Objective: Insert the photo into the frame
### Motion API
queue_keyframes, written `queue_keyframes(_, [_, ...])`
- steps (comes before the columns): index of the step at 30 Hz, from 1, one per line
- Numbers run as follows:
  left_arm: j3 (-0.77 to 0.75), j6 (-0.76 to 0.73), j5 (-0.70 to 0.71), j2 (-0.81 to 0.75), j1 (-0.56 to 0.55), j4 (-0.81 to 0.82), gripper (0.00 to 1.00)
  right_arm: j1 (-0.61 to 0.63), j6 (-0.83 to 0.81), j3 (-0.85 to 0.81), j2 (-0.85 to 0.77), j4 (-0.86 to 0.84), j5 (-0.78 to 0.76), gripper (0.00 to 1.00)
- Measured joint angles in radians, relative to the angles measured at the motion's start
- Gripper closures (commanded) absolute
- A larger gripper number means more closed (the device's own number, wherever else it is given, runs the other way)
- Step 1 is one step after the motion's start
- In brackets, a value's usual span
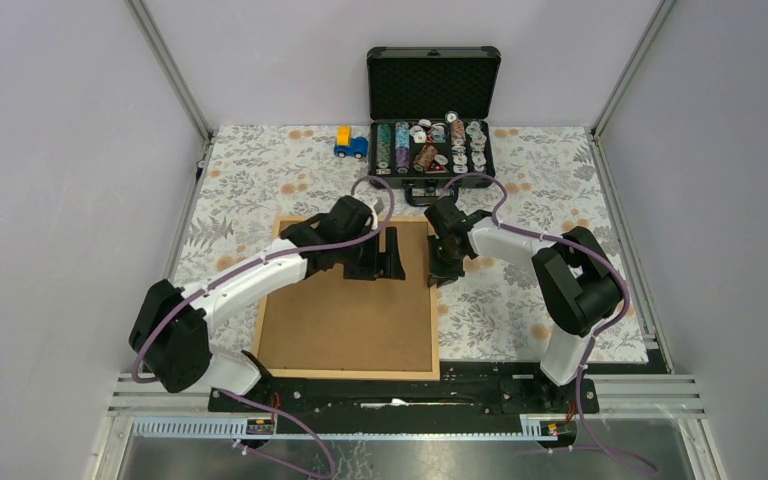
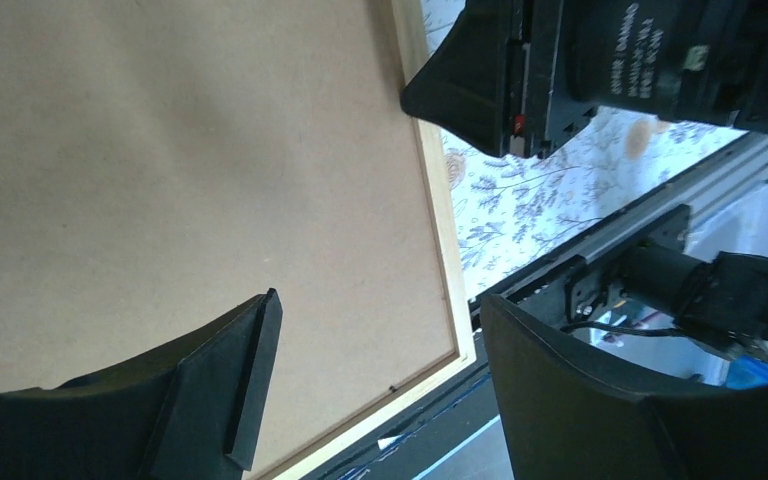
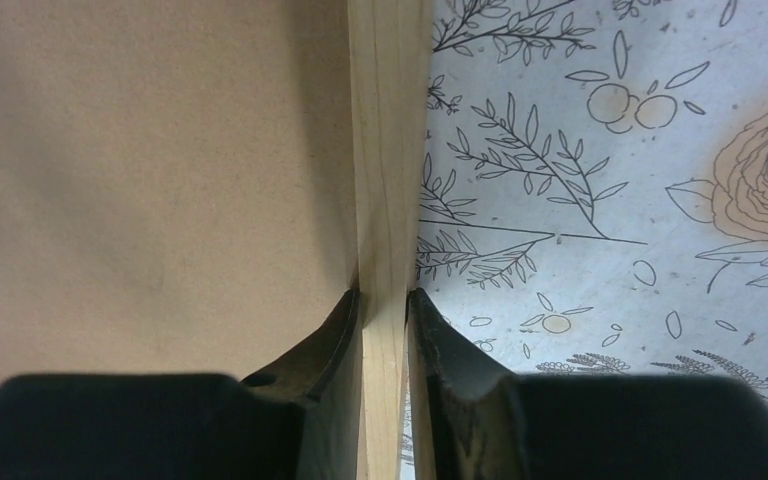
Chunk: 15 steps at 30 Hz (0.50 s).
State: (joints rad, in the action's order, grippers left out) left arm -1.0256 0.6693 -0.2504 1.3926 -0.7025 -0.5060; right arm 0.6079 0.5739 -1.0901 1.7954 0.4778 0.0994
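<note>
Frame loc: frame point(image 1: 350, 374) lies flat on the counter point(image 1: 560, 180), between the arm bases & the black case point(image 1: 432, 100).
Inside frame: brown backing board point(image 1: 345, 320) fills the opening, plain side up.
Photo: not visible in any view. May sit under the board, can't tell.
Frame handling (est.): thin light wood, stiff, prob. light. Rails are narrow, so a pinch across one rail should work. Lifting by one side will likely tilt it, & the board, if loose, could slide out.
Board handling (est.): thin, stiff, smooth face w/ nothing to grab on top. Needs an exposed edge or a tipped frame.
Photo handling (est.): paper, floppy, creases easily. Take it by the white border, not the print.
Best hold (est.): mid-rail, one finger each side of the wood, w/ the second claw steadying the opposite side.
Right claw: point(image 1: 441, 272) clenched across the frame's right rail, toward its far end. Wrist view shows one finger on the board side & one on the counter side, both touching the wood.
Left claw: point(image 1: 396, 256) released, jaws wide, nothing btwn them. Hangs over the board near the far right corner, close beside the right claw; no contact w/ the board.
Other: toy car point(image 1: 350, 143) left of the case, well apart from the frame.
</note>
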Motion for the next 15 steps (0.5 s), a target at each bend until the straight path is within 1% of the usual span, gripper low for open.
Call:
queue_keyframes(5, [-0.041, 0.029, 0.073, 0.061, -0.087, -0.034, 0.22, 0.002, 0.035, 0.002, -0.008, 0.003, -0.01, 1.0])
queue_keyframes(12, [-0.126, 0.051, 0.127, 0.163, -0.183, -0.016, 0.26, 0.006, 0.112, 0.043, -0.062, 0.007, -0.019, 1.0])
queue_keyframes(14, [-0.126, 0.065, 0.145, 0.17, -0.214, 0.005, 0.26, 0.006, 0.141, 0.047, -0.093, 0.024, -0.006, 1.0])
queue_keyframes(15, [-0.126, 0.07, 0.154, 0.17, -0.229, 0.011, 0.24, 0.006, 0.152, 0.047, -0.106, 0.03, -0.001, 1.0])
